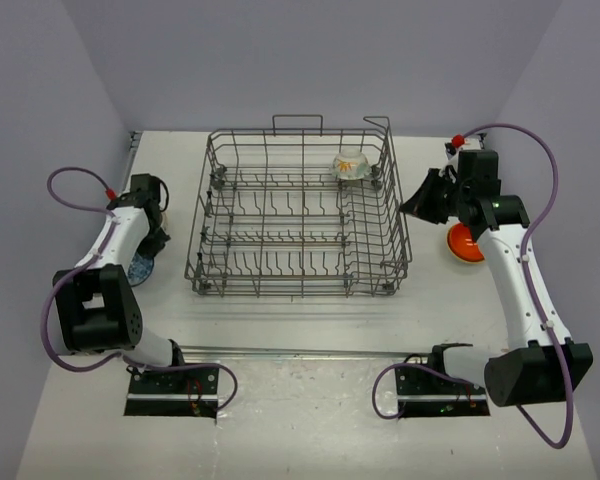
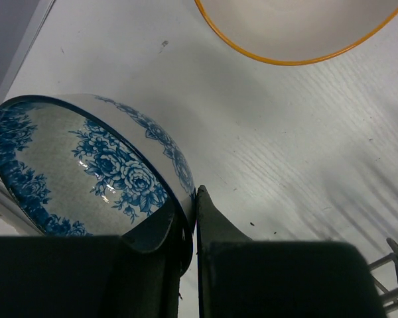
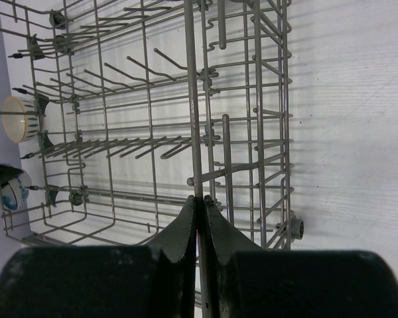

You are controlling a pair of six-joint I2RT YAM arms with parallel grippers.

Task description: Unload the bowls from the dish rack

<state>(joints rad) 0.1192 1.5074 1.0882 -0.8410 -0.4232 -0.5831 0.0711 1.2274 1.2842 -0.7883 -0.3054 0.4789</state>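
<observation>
At the lower left of the top view, the left gripper (image 2: 191, 209) pinches the rim of a tilted white bowl with blue flowers (image 2: 86, 165). A pale orange-rimmed bowl (image 2: 298, 33) sits just beyond it. At right, a plain orange bowl (image 1: 465, 243) lies on the table (image 1: 300, 420). The right gripper (image 3: 198, 202) is closed on a wire of the grey dish rack (image 1: 392, 230), centre frame. One white, yellow-patterned bowl (image 1: 350, 165) stands in the rack's upper right corner.

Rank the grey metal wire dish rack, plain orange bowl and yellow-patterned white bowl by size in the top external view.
Largest by far: grey metal wire dish rack.
Then, too alike to rank: plain orange bowl, partly hidden by the right arm, and yellow-patterned white bowl.
</observation>
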